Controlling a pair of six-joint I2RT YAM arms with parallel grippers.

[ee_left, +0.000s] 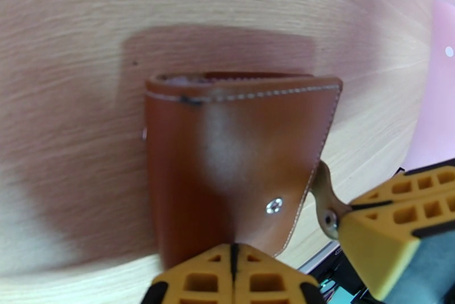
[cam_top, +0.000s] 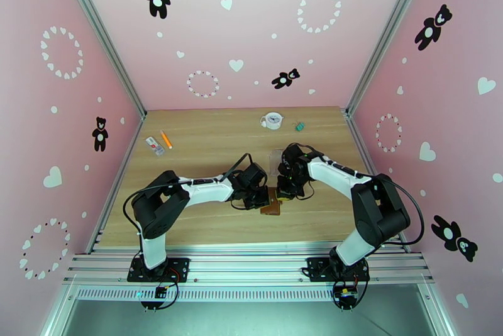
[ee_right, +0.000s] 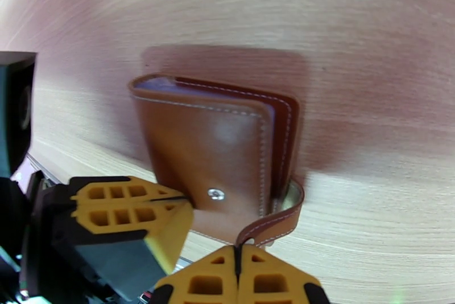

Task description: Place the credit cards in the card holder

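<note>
Worktop point(cam_top: 207, 136): pale wood, with the card holder point(cam_top: 272, 202) near its middle, between both tools.
Card holder: brown leather with white stitching, folded, its strap point(ee_right: 273, 225) undone.
Top view: its long side runs near to far.
Right wrist view: layered cover edges beside the strap, hidden in the left wrist view.
Left tool point(ee_left: 233, 249): closed at the cover's folded side.
Right tool point(ee_right: 236, 254): pinching the strap.
Snap point(ee_right: 215, 193): a bare silver stud.
</note>
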